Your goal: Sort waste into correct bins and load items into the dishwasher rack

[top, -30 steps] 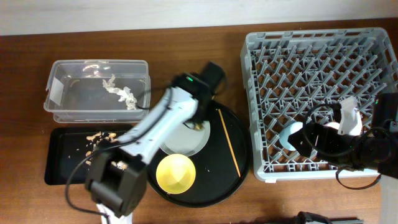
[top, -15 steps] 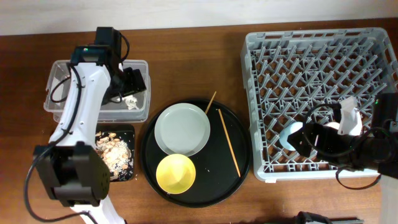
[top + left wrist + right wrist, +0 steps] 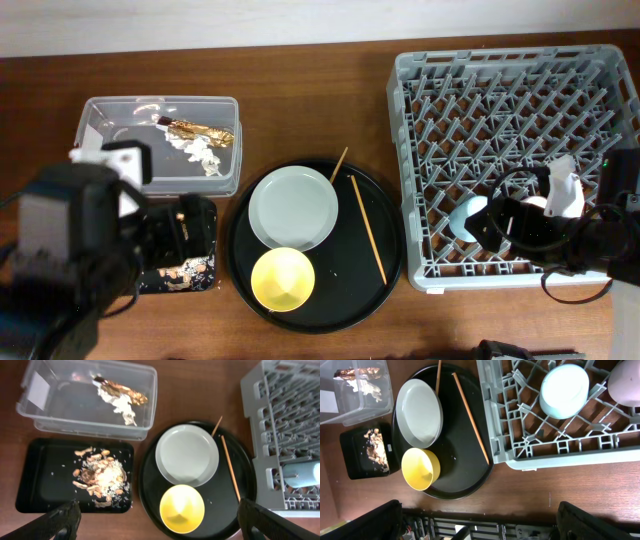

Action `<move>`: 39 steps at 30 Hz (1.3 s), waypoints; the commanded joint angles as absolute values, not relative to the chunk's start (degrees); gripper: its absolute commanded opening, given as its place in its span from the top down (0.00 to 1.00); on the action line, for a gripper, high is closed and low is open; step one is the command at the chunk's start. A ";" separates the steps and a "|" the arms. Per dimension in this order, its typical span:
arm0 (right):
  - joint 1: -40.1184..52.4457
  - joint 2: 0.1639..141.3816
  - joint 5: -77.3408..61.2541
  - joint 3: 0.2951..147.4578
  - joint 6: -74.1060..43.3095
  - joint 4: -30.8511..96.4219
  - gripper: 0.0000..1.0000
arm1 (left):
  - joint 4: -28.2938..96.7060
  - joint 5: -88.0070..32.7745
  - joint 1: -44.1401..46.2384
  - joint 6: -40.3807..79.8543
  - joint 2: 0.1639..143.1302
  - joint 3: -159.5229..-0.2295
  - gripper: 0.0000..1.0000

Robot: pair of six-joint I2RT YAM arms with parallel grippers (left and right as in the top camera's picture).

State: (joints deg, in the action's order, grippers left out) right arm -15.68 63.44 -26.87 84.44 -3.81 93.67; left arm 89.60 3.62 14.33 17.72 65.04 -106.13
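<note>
The gold foil wrapper (image 3: 122, 392) and white tissue (image 3: 120, 406) lie in the clear tub (image 3: 95, 175). Brown food scraps (image 3: 102, 477) are heaped in the shallow black tray (image 3: 45, 475). A grey plate (image 3: 293, 207), a yellow bowl (image 3: 283, 279) and two chopsticks (image 3: 367, 230) rest on the round black tray (image 3: 350, 290). The blue cup (image 3: 565, 390) and pink cup (image 3: 627, 382) sit in the dishwasher rack (image 3: 520, 100). My left gripper (image 3: 160, 527) hangs open and empty high above the front left. My right gripper (image 3: 480, 525) is open and empty over the rack's front corner.
One chopstick's end (image 3: 339, 165) sticks out from behind the plate over the round tray's rim. The right arm (image 3: 545, 232) covers the rack's front right part. Bare wooden table (image 3: 300, 70) lies behind the tub and the round tray.
My left arm went from the round tray to the tub, opened and let go of the gold foil wrapper there, then drew back to the front left. The right arm stayed put.
</note>
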 commanded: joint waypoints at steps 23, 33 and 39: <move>-15.33 63.55 -26.30 84.66 -3.22 93.67 0.01 | 4.49 -2.17 5.21 14.68 0.25 -0.49 0.00; -15.38 63.86 -28.45 84.66 -3.42 83.79 0.01 | 4.51 -2.17 5.19 14.68 0.30 -0.49 0.01; 23.40 65.10 -23.88 70.74 -19.88 73.54 0.01 | 4.49 -2.17 5.19 14.68 0.30 -0.49 0.01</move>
State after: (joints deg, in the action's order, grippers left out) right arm 6.70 64.66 -34.28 78.70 -4.67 80.44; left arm 4.51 -2.11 5.52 15.53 0.80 -0.95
